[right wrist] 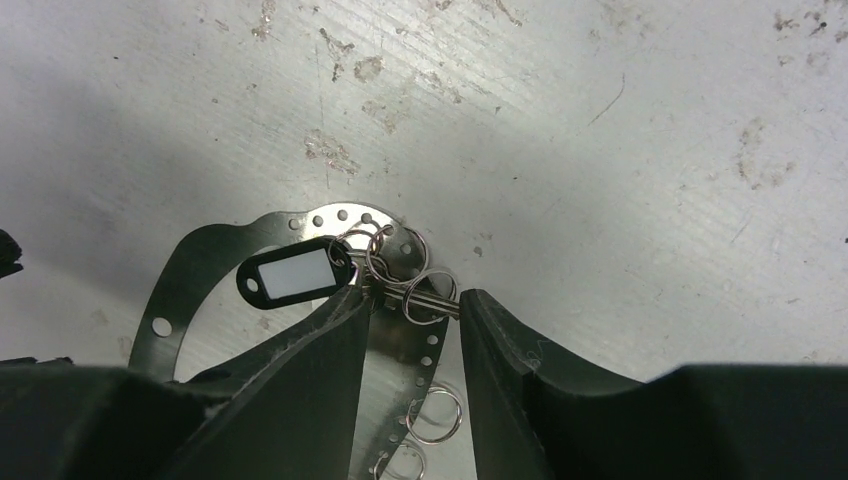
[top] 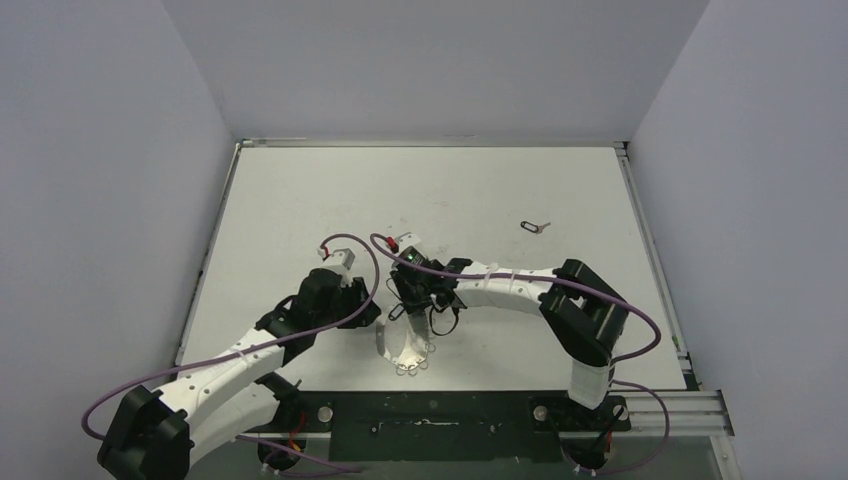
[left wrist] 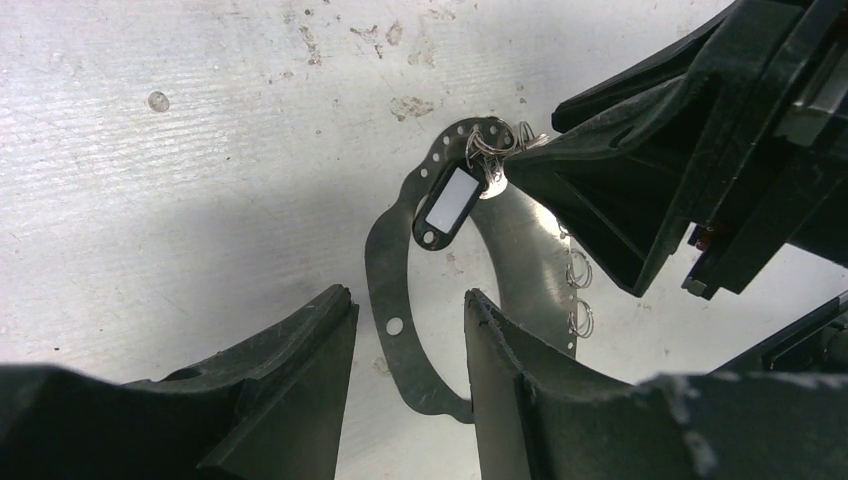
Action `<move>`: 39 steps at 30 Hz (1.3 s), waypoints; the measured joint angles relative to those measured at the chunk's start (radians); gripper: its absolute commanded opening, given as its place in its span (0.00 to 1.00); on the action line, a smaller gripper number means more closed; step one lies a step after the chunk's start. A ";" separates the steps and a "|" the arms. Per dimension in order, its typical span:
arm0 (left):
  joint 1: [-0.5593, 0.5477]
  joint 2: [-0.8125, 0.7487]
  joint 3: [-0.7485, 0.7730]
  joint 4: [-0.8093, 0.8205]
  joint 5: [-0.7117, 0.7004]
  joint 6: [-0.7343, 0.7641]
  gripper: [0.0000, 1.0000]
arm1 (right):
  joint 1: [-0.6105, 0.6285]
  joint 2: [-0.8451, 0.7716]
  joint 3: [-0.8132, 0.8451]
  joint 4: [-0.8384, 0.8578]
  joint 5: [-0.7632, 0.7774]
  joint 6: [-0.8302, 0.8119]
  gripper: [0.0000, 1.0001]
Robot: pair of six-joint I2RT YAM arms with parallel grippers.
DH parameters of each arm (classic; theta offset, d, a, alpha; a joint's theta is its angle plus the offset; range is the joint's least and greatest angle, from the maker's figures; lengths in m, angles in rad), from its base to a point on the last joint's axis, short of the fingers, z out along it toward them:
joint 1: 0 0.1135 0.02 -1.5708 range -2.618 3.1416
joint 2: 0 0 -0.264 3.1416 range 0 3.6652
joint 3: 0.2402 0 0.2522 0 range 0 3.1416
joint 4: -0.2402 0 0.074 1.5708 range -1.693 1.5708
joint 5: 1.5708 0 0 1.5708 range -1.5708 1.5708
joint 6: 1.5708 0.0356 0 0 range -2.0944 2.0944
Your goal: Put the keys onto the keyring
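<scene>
Nearest us, the left jaws hover open beside the keyring (left wrist: 385, 262), we guess ready to stop it sliding on the desk (top: 450, 190). Just past them, the right jaws are closing on a key (right wrist: 430, 298), its black tag (right wrist: 295, 277) lying over the ring's top, probably for threading. We can't spot any opening in the ring tbh. A second key (top: 535, 225) lies way back, too tiny to make out.

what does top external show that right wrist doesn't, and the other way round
Only top external: a black-tagged key lying apart toward the far right of the table. Only right wrist: the white label on the black tag, the keyring's punched holes, and small rings bunched at the right gripper. Both: the keyring with the right gripper over it.
</scene>
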 measured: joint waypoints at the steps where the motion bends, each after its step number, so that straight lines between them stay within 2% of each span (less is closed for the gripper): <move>1: 0.000 0.003 0.000 -0.001 0.000 0.000 0.42 | 0.002 0.009 0.006 -0.004 0.005 0.000 0.38; 5: 0.000 0.005 0.000 -0.003 0.000 0.000 0.42 | 0.006 0.031 0.008 -0.015 0.013 -0.003 0.37; 8: 0.000 0.005 0.000 -0.003 0.000 0.001 0.42 | 0.007 0.039 0.009 -0.023 0.019 -0.004 0.31; 14: 0.000 0.005 0.000 -0.011 0.000 0.004 0.42 | 0.014 0.040 0.013 -0.031 0.029 -0.014 0.12; 23: 0.000 0.005 0.000 -0.024 0.000 0.009 0.42 | 0.014 0.037 0.013 -0.044 0.043 -0.022 0.00; 32: 0.000 0.004 0.000 -0.025 0.000 0.016 0.41 | 0.014 -0.037 0.013 -0.075 0.048 -0.041 0.00; 39: 0.000 -0.040 0.000 -0.025 0.000 0.048 0.41 | 0.012 -0.182 -0.034 -0.054 -0.032 -0.161 0.00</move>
